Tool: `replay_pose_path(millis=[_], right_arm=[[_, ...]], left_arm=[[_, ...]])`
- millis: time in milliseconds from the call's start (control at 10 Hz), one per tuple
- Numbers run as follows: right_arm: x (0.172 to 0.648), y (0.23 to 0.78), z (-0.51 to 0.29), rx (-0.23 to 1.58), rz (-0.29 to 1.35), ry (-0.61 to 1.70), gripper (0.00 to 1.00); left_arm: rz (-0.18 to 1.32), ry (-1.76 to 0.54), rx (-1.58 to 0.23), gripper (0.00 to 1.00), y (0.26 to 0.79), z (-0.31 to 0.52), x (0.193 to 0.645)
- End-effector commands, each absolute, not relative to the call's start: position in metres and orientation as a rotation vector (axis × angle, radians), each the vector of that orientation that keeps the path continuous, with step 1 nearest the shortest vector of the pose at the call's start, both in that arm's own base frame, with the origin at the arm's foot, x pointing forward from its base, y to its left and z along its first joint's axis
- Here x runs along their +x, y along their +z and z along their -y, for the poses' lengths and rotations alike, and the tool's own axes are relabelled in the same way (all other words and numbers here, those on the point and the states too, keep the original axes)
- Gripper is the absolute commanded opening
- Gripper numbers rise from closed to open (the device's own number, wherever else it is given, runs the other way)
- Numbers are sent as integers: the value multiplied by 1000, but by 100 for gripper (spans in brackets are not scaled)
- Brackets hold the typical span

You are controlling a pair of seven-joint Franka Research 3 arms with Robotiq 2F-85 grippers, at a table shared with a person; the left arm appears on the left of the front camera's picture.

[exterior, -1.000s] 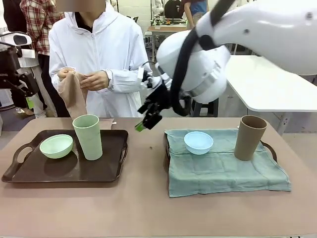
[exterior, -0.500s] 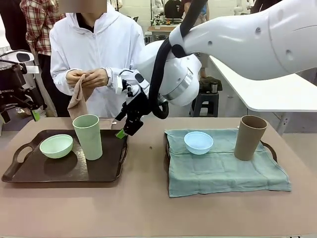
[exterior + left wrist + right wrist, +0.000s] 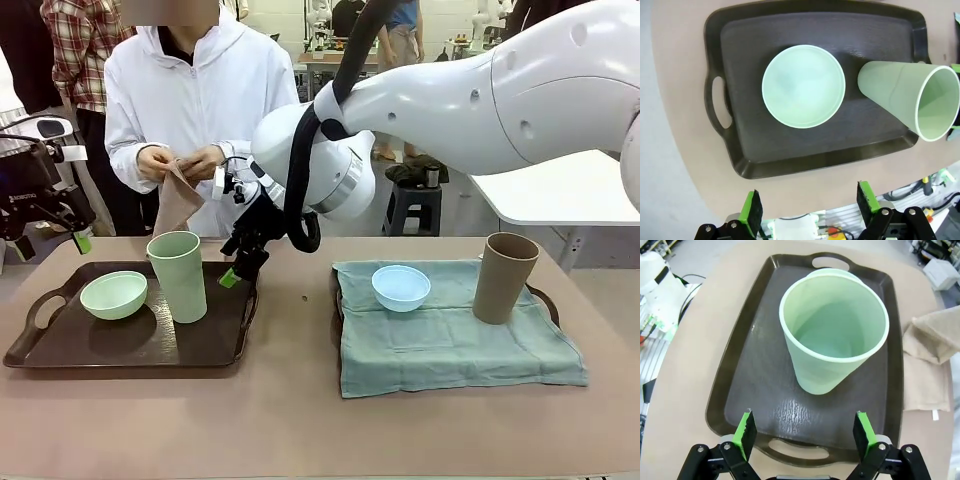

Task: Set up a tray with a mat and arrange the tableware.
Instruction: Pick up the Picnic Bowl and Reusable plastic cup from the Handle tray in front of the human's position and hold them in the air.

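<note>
Dark tray (image 3: 60, 350) on the worktop (image 3: 290, 420) is the landmark. Pale green cup (image 3: 178, 277) stands upright on the tray, right of its middle. Pale green bowl (image 3: 113, 295) sits on the tray too, left of the cup, close but not touching.

Right end effector (image 3: 235, 272) reaches across and hangs over the tray's right edge, just beside the cup. Fingers spread, nothing between them. Right wrist view: the cup stands ahead of the open fingers, not touched.

Left end effector (image 3: 60, 235) is up off the tray's left end, fingers spread, holding nothing. Left wrist view looks down on the tray, bowl and cup.

Well right of the tray: a second tray (image 3: 546, 300) covered by a green mat (image 3: 450, 345). Light blue bowl (image 3: 401, 287) and brown cup (image 3: 504, 277) sit on the mat, bowl nearer the dark tray, cup upright at the far end.

Person behind the tray's far edge, both hands (image 3: 203, 160) holding a tan cloth (image 3: 178, 200) above the pale green cup. Another folded tan piece (image 3: 927, 360) lies on the worktop against the tray's far side.
</note>
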State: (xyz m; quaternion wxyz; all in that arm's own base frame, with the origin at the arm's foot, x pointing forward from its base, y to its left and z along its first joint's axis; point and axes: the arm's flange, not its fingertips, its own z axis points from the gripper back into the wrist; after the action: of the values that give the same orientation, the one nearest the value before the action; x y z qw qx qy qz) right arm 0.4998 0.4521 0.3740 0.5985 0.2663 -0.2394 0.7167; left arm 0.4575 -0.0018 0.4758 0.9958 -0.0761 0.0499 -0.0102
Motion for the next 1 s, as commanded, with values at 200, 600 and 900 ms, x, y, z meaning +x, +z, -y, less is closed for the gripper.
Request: replay_pose_path(millis=[200,600,900], right_arm=[[499,374,-452,626,570,1674,100],[509,349,-448,803,613,1639,100],[517,334,-453,847,635,1576,100]], left_arm=[[-95,-15,-151,100,478,1,457],[-18,-1,-153,100,457,6,473],[60,-8,-190,100,443,-3,474]])
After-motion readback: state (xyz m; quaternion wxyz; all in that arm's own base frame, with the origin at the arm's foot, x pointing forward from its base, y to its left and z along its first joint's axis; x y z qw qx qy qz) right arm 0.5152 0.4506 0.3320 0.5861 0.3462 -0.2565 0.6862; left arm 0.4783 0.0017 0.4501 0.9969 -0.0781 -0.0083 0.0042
